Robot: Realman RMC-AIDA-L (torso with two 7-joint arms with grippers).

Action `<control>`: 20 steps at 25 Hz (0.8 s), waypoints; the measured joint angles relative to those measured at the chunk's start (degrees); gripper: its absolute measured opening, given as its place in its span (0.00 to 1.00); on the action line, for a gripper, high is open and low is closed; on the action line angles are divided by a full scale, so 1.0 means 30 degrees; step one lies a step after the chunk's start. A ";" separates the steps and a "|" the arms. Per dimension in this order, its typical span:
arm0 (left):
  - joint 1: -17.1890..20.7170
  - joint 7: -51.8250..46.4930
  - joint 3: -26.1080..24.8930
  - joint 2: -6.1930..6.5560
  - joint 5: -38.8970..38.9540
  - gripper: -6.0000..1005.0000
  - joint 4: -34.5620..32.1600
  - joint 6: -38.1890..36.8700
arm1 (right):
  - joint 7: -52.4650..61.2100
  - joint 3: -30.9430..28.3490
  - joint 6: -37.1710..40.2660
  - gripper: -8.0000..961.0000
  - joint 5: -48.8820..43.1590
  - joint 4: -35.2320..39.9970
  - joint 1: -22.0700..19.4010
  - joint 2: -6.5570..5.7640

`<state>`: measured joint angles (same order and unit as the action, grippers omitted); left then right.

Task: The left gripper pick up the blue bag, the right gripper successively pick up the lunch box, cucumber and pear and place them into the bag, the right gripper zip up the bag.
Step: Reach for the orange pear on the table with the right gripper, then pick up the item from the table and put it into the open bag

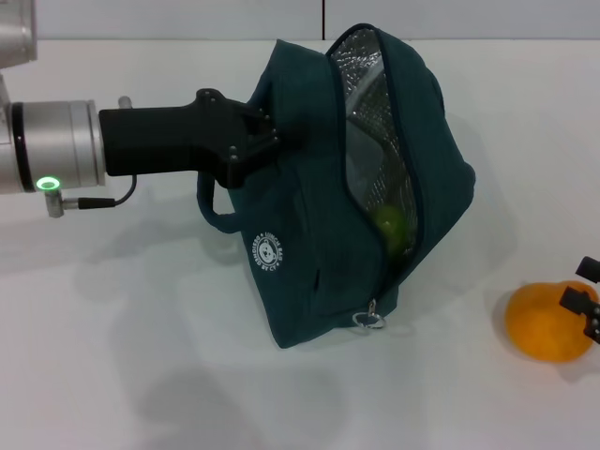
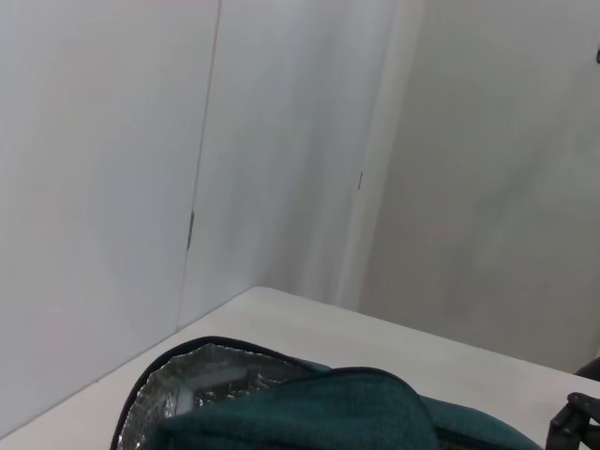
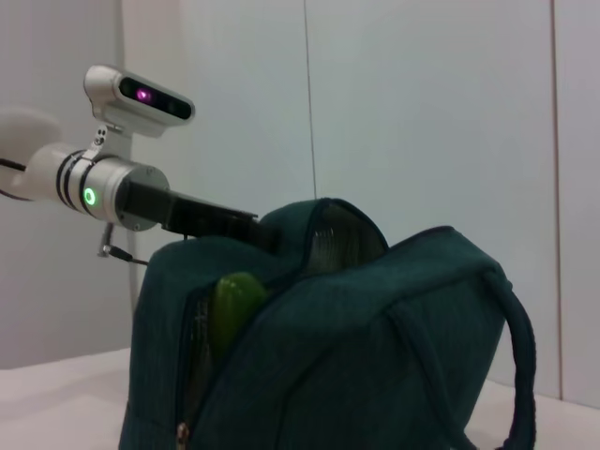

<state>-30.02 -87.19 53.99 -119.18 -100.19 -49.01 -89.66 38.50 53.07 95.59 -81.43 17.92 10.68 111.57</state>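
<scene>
The blue bag (image 1: pixel 309 262) stands on the white desk (image 1: pixel 131 375), its top propped up and its zipper open, so the silver foil lining (image 1: pixel 370 112) shows through the gap. The left gripper (image 1: pixel 267 141) reaches in from the robot's left and its jaws pinch the bag's upper edge. Inside the opening the green end of the cucumber (image 1: pixel 392 227) peeks out; the right wrist view shows it (image 3: pixel 234 300) upright in the gap. The metal ring pull (image 1: pixel 369 319) hangs at the low end of the zipper. The pear (image 1: pixel 544 323) lies on the desk, well apart from the bag on the robot's right. The right gripper (image 1: pixel 589 302) is just beside the pear at the picture's edge; its jaws are partly spread.
</scene>
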 joint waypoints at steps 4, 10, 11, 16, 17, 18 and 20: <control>-0.0111 0.0171 0.0022 -0.0020 -0.0001 0.13 0.0012 0.0014 | 0.0016 0.0065 -0.0345 0.36 -0.0013 -0.0019 0.0077 0.0017; -0.0173 0.0177 -0.0050 -0.0013 -0.0001 0.13 0.0090 0.0031 | 0.0028 0.0063 -0.0431 0.18 -0.0015 0.0044 0.0010 -0.0088; -0.0176 0.0178 -0.0050 -0.0012 -0.0001 0.13 0.0090 0.0033 | 0.0024 0.0065 -0.0413 0.17 -0.0016 0.0065 0.0005 -0.0116; -0.0185 0.0177 -0.0034 -0.0023 -0.0001 0.13 0.0103 0.0035 | -0.0135 -0.0056 -0.0272 0.11 -0.0017 0.0167 -0.0050 -0.0153; -0.0187 0.0177 -0.0036 -0.0031 -0.0001 0.13 0.0105 0.0035 | -0.0153 -0.0067 -0.0253 0.10 0.0000 0.0178 -0.0049 -0.0155; -0.0187 0.0177 -0.0041 -0.0039 -0.0001 0.13 0.0106 0.0036 | -0.0175 -0.0091 -0.0227 0.09 0.0041 0.0190 -0.0049 -0.0157; -0.0174 0.0177 -0.0052 -0.0055 -0.0001 0.13 0.0107 0.0036 | -0.0192 -0.0270 -0.0097 0.06 0.0179 0.0215 -0.0023 -0.0158</control>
<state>-30.55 -86.66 53.84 -119.34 -100.19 -48.69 -89.55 37.92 52.26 95.30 -80.90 18.57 10.61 111.09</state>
